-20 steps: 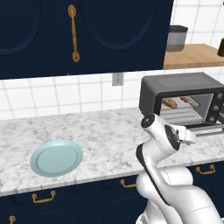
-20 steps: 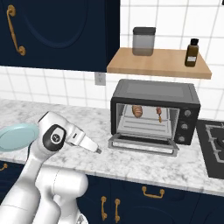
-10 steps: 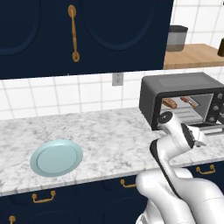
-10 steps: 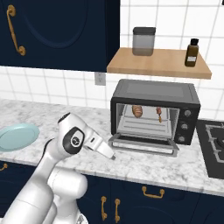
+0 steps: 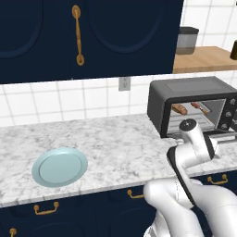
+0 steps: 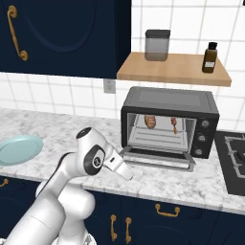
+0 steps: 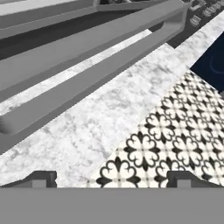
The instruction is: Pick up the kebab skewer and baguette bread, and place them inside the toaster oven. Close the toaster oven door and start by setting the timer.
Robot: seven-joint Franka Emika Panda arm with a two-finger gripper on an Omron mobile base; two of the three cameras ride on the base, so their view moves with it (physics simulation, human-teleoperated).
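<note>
Arm's swung in low toward the dropped glass-paned flap door point(image 6: 155, 158) of the black boxy toaster oven point(image 6: 167, 119), two-finger gripper point(image 7: 111, 177) wide open and empty, food's already inside, so closing's next.

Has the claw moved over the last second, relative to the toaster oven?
Yes. In the right base view the claw has swung right and forward, toward the open toaster oven door of the toaster oven, away from the plate.

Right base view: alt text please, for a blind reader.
A toaster oven sits on a marble counter with its door dropped open, a baguette and kebab skewer on the rack inside. The white arm's open tool points at the door.
</note>
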